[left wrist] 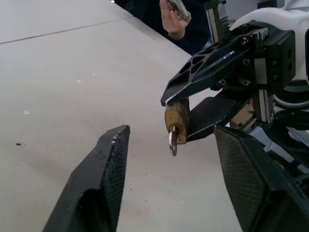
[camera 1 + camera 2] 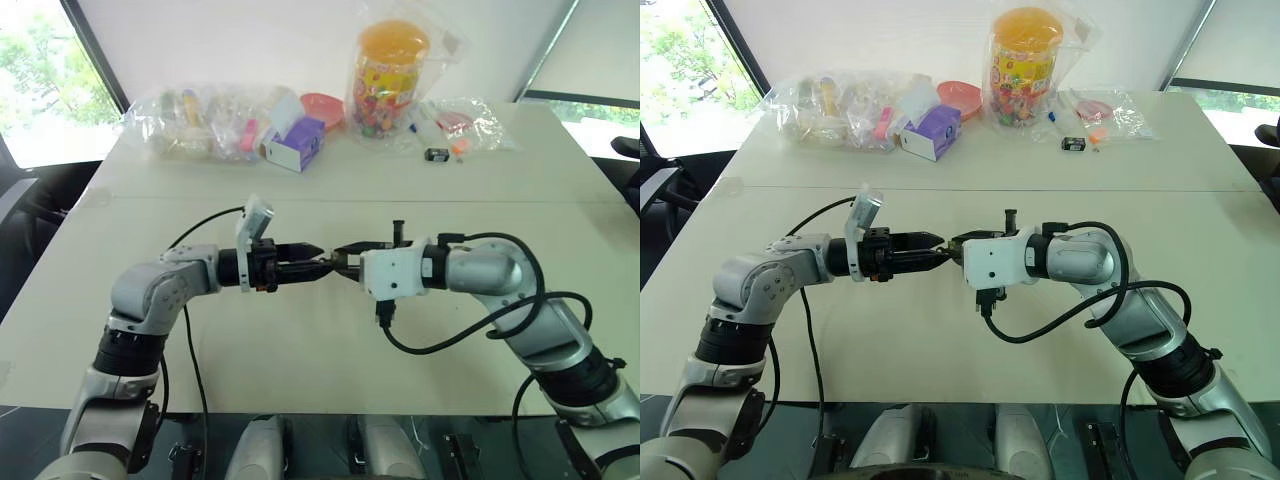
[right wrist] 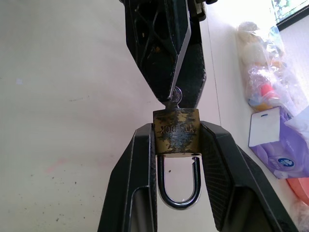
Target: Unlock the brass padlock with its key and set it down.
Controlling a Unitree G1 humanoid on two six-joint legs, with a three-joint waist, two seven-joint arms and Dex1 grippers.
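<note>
Right wrist view: the brass padlock (image 3: 176, 133) is clamped between the right gripper (image 3: 176, 145) fingers above the desk (image 2: 300, 330), key (image 1: 173, 142) in its base.
Left gripper (image 1: 169, 159): fingers spread wide, flanking the key.
Risk: a sideways nudge could knock the key out.
Pose: arms level, tip to tip.

A wide, pale cream desk (image 2: 300, 340) takes up most of the room ahead, with a thin seam running across it where two tops seem to meet. Behind it stands a plain white wall (image 2: 250, 40), framed by slanting dark window bars, and bright daylight with green trees shows through the windows (image 2: 40, 80) at both sides. Along the far edge lie clear plastic bags (image 2: 200, 125) of oddments, a purple and white box (image 2: 295, 143) and a tall jar with an orange lid (image 2: 388, 75).
</note>
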